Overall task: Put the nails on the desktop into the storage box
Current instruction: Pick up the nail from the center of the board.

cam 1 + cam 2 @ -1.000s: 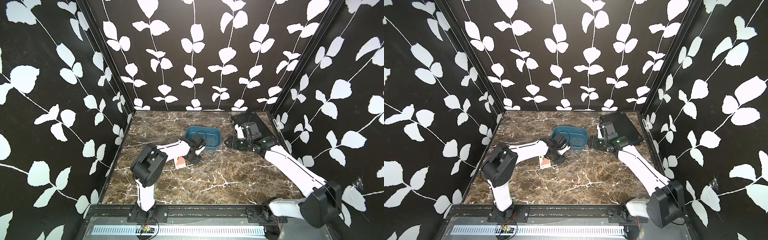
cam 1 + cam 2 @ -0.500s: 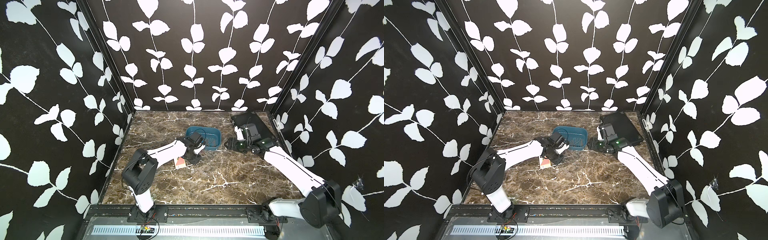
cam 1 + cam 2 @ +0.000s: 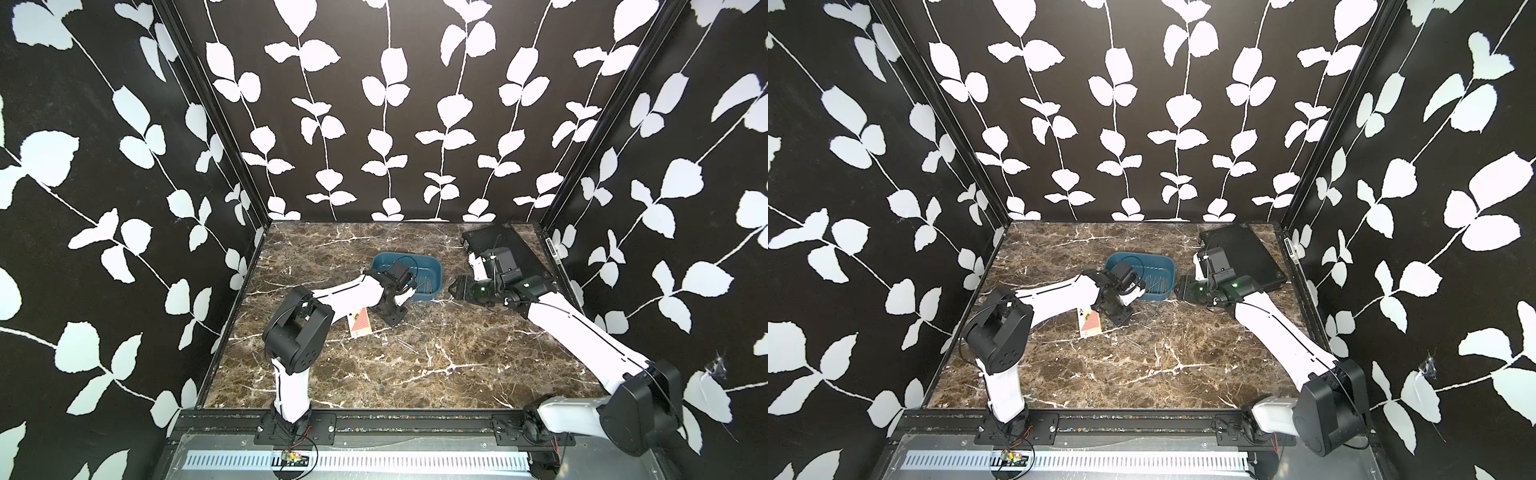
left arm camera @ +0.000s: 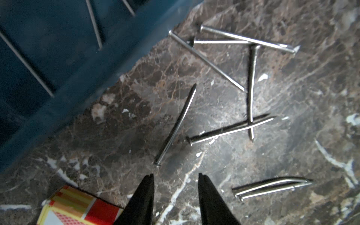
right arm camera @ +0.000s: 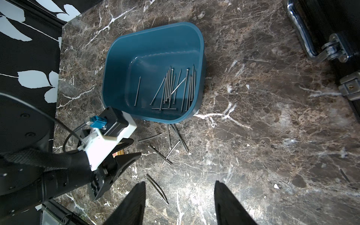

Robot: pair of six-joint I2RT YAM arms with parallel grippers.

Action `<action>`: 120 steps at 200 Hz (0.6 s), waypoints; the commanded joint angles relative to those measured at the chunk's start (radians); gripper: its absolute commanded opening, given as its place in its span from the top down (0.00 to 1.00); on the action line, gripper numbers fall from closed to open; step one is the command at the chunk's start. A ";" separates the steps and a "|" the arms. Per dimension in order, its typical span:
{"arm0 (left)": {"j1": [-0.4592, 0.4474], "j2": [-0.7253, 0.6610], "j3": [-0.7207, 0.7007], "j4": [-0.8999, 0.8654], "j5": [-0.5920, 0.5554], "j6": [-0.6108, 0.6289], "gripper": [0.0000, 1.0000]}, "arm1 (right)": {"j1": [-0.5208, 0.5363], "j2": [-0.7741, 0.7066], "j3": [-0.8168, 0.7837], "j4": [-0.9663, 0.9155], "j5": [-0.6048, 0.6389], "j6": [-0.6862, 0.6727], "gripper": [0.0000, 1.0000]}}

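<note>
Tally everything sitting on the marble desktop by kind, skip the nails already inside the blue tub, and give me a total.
loose nails: 8, counted in the left wrist view
storage box: 1
black case: 1
card pack: 1
Total: 11

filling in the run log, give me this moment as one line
left pincer: open, empty, beside loose nails on desktop | right pincer: open, empty | storage box: stored nails inside | task: unfinished
</note>
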State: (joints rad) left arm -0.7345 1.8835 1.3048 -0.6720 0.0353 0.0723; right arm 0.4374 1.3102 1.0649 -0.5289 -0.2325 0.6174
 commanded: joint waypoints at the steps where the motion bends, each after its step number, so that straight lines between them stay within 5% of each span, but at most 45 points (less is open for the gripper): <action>1: -0.004 0.016 0.032 -0.029 -0.010 0.044 0.60 | -0.006 0.009 -0.010 0.012 -0.004 -0.009 0.41; 69: -0.004 0.082 0.017 -0.023 -0.006 0.077 0.63 | -0.009 0.034 0.010 0.013 -0.010 -0.010 0.41; 120: -0.005 0.084 -0.032 -0.007 0.014 0.048 0.86 | -0.009 0.047 0.014 0.035 -0.027 0.010 0.41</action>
State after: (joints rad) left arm -0.7322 1.9541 1.3228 -0.6670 0.0128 0.1314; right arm 0.4328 1.3460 1.0649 -0.5266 -0.2470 0.6186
